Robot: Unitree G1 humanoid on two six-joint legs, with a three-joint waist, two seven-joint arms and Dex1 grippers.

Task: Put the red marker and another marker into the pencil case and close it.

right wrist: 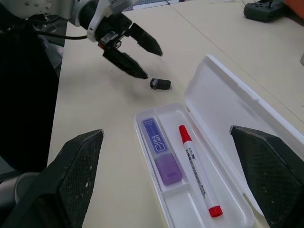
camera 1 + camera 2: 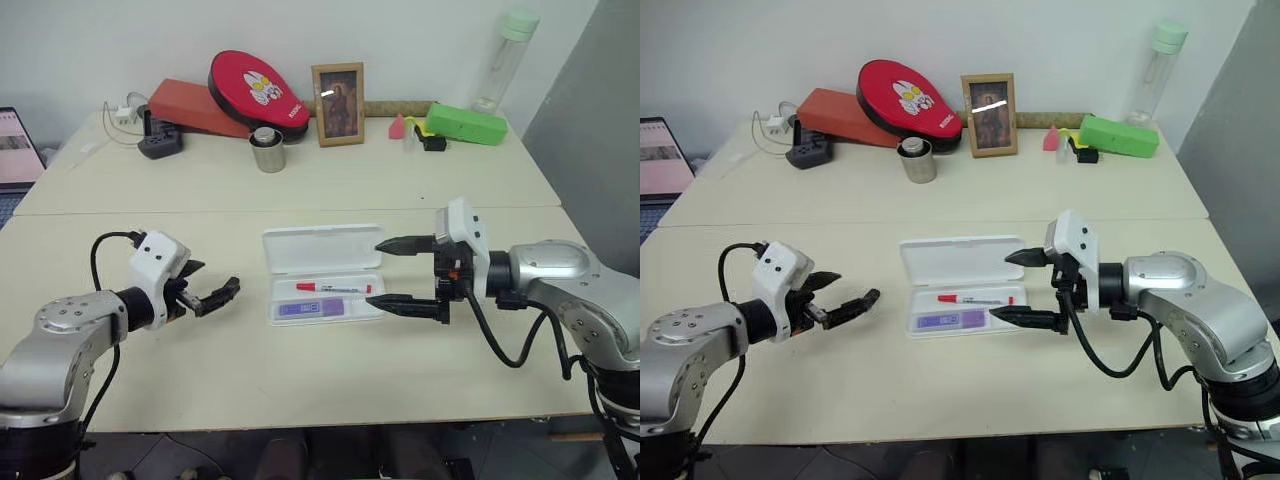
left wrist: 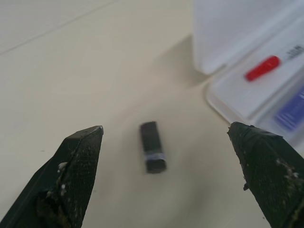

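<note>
Cream tabletop (image 2: 330,390), perhaps two joined; white wall (image 2: 420,30) behind.

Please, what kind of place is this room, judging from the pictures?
Probably an office or lab workspace: two pale tables pushed together against a plain white wall, an open laptop at one edge, a black game controller beside a plugged charger, and a framed picture.

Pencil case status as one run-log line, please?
pencil case: open | red marker: inside | purple marker: inside | left gripper: open | right gripper: open
</note>
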